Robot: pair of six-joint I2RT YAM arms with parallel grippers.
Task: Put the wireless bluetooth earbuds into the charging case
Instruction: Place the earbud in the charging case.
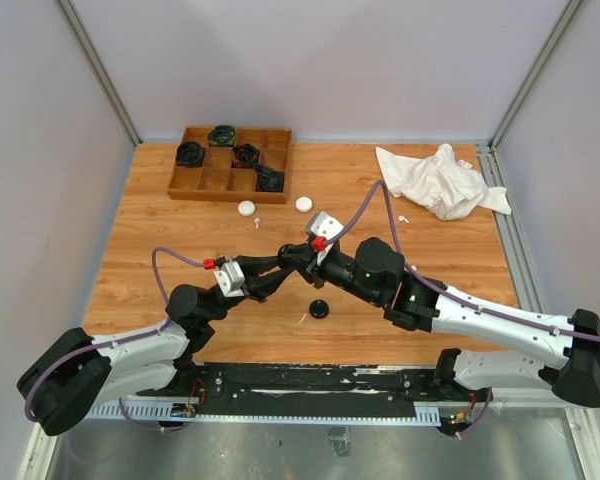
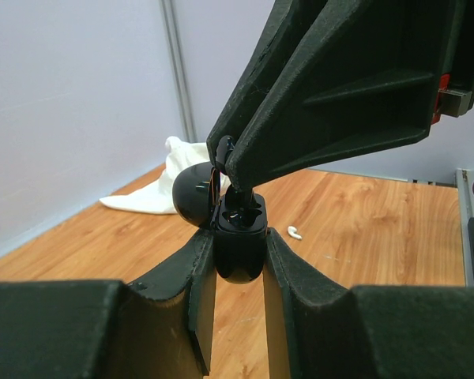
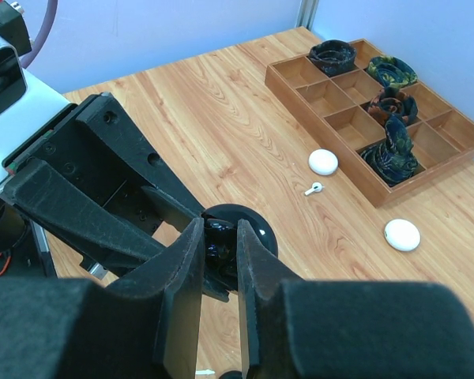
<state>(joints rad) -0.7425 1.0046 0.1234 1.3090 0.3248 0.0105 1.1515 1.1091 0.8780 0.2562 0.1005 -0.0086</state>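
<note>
My left gripper (image 2: 238,246) grips a glossy black rounded plastic case (image 2: 239,267); my right gripper (image 2: 231,167), directly above, pinches a tiny black earbud (image 2: 238,197).

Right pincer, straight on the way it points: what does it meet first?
The open charging case in the left pincer, directly ahead of the right pincer and the black earbud it pinches; gap looks tiny, depth unclear.

No legible text or labels anywhere.
</note>
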